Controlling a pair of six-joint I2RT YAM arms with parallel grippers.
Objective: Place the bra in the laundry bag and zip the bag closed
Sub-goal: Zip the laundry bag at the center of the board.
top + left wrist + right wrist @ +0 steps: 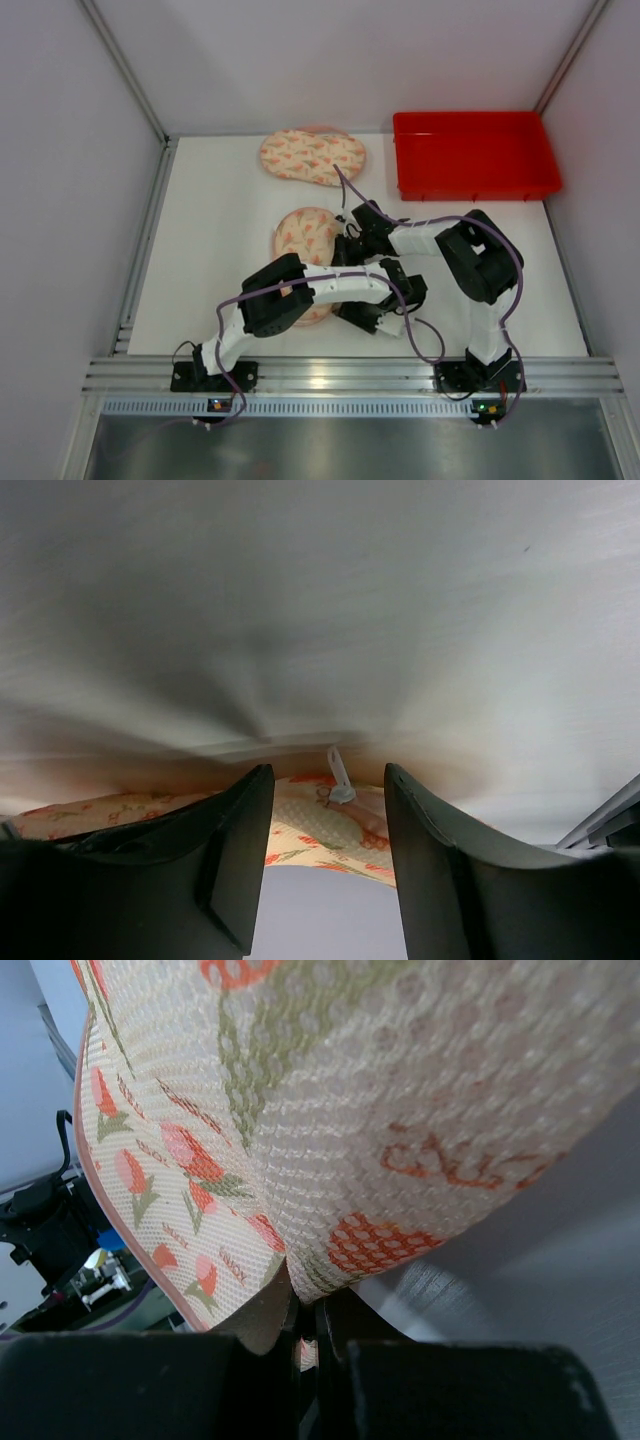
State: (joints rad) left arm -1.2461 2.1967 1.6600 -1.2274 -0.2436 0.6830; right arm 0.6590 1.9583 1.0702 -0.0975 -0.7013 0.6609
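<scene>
The laundry bag (pixel 303 236) is a peach mesh pouch with a tulip print, lying mid-table partly under both arms. My right gripper (pixel 350 237) is shut on the bag's edge; in the right wrist view the mesh (pixel 400 1110) is pinched and folded between the closed fingers (pixel 308 1305). My left gripper (pixel 368 314) is open and empty, low over the table. In the left wrist view, the bag's edge (pixel 310 835) and its white zipper pull (pixel 340 780) show just beyond its open fingers (pixel 327 772). No separate bra shows; a second piece with the same print (pixel 312 156) lies at the far side.
A red tray (pixel 475 155) stands at the far right of the white table (pixel 200 250). Grey walls close in the left, back and right. An aluminium rail (pixel 340 375) runs along the near edge by the arm bases.
</scene>
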